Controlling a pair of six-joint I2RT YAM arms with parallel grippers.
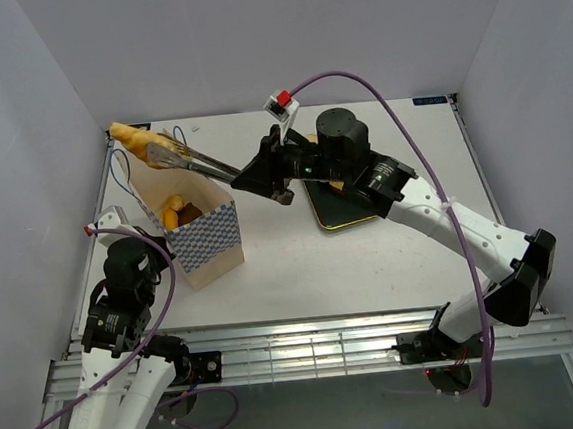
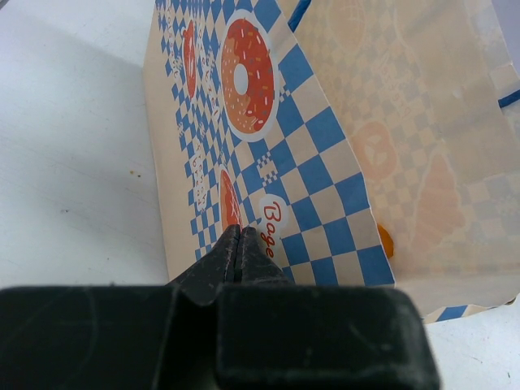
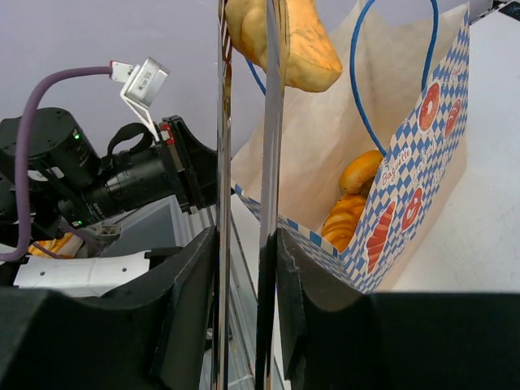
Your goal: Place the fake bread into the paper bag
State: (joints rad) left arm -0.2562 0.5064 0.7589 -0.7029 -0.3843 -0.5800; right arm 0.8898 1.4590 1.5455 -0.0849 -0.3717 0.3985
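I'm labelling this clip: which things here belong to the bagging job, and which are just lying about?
Job: held bread, bread in bag, paper bag, tongs, right claw.
Lying about: dark tray, purple cable.

The left pincer [image 2: 238, 237] clamps the paper bag [image 2: 325, 154].

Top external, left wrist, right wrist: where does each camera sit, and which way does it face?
Top external: above and behind the arm bases, looking down on the table; both arms show.
Left wrist: low beside the paper bag, facing its checkered side; its own shut fingers show.
Right wrist: looks along the tongs to a bread piece above the open bag; its own fingers show.
Shared: top external and right wrist both show the tongs, the held bread piece and the buns inside the bag.
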